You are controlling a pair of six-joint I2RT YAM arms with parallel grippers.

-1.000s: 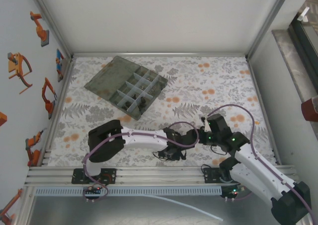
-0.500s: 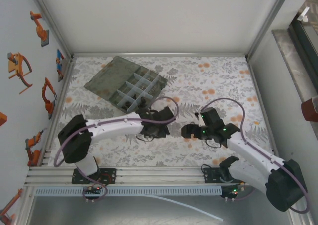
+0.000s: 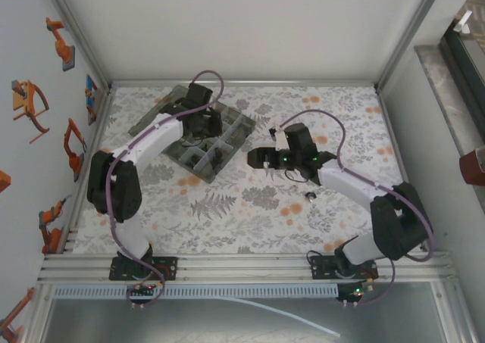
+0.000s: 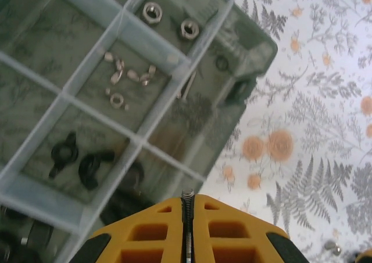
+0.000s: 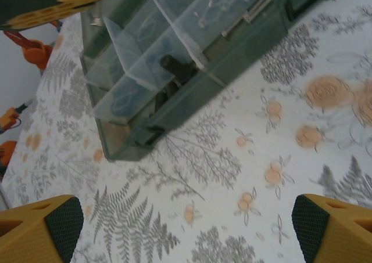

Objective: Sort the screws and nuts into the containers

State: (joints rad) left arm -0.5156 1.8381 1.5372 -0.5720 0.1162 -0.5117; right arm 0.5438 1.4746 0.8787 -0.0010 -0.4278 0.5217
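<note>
Step in hand: a screw is being delivered to the box; this is judged to be the placing stage, with release not yet made.
Left hand [image 4: 187, 202]: clenched on a screw [image 4: 186, 194], whose thin shaft shows at the seam between the pads.
Left hand position: above the box [image 4: 260, 47], over its outer row of compartments.
Right hand [image 5: 186, 228]: released, fingers wide apart with nothing between them; it hangs over bare desk [image 5: 325, 152], near the side of the box.
Box contents: two hex nuts [image 4: 152, 11] lie in a corner compartment, small pale pieces [image 4: 128, 77] in the next, and black wing nuts [image 4: 81, 161] in the one after.
Target compartment: it cannot be told which cell lies directly under the screw.
Next move: the pads should be centred over a nut-free compartment, clear of the dividers, lowered, then opened.
Remaining work: a loose part [image 3: 309, 196] lies on the desk beside the right arm and is judged the likely next pick.
</note>
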